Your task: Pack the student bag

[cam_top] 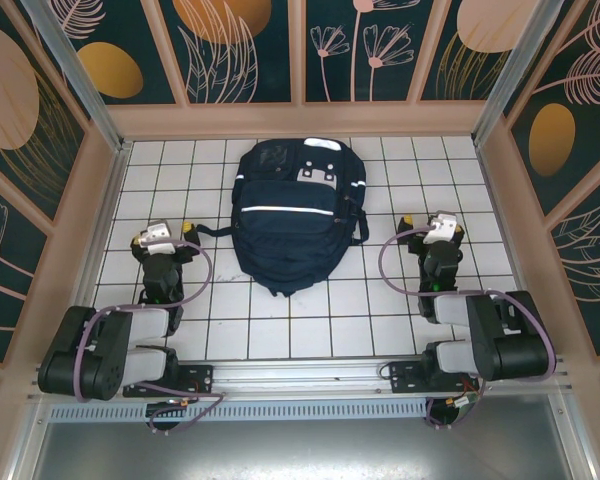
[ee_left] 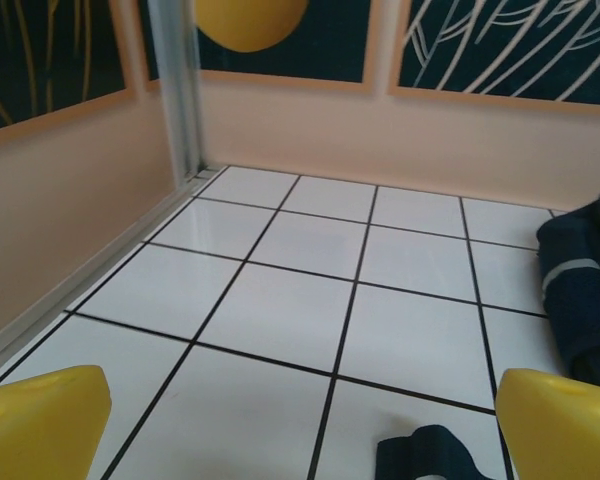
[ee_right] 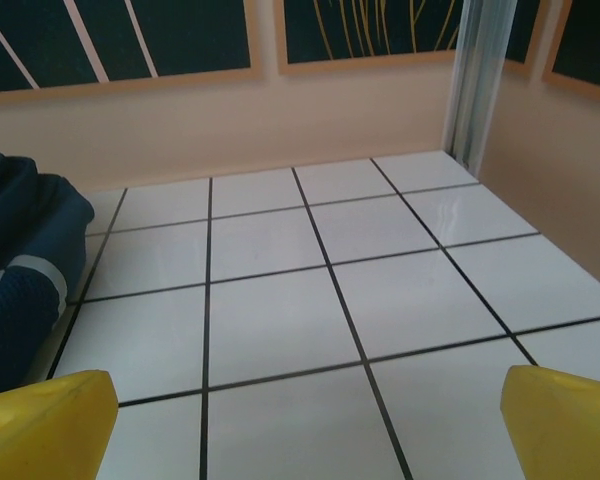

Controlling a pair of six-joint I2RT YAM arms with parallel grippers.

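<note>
The student bag (cam_top: pixel 292 212), a large dark navy backpack with a thin white stripe, lies flat in the middle of the white tiled table (cam_top: pixel 380 300). My left gripper (cam_top: pixel 162 236) rests to its left, open, with nothing between its yellow fingertips (ee_left: pixel 40 420). In the left wrist view the bag's edge (ee_left: pixel 585 290) is at the right and a dark strap end (ee_left: pixel 435 455) lies near the bottom. My right gripper (cam_top: pixel 438 230) sits to the bag's right, open and empty, yellow fingertips (ee_right: pixel 565 425) wide apart. The bag's side (ee_right: pixel 25 280) fills the left of the right wrist view.
Peach walls with dark floral panels (cam_top: pixel 300 118) enclose the table on three sides. A metal corner post (ee_left: pixel 175 90) stands at the back left, another (ee_right: pixel 480 80) at the back right. Bare tiles lie ahead of both grippers.
</note>
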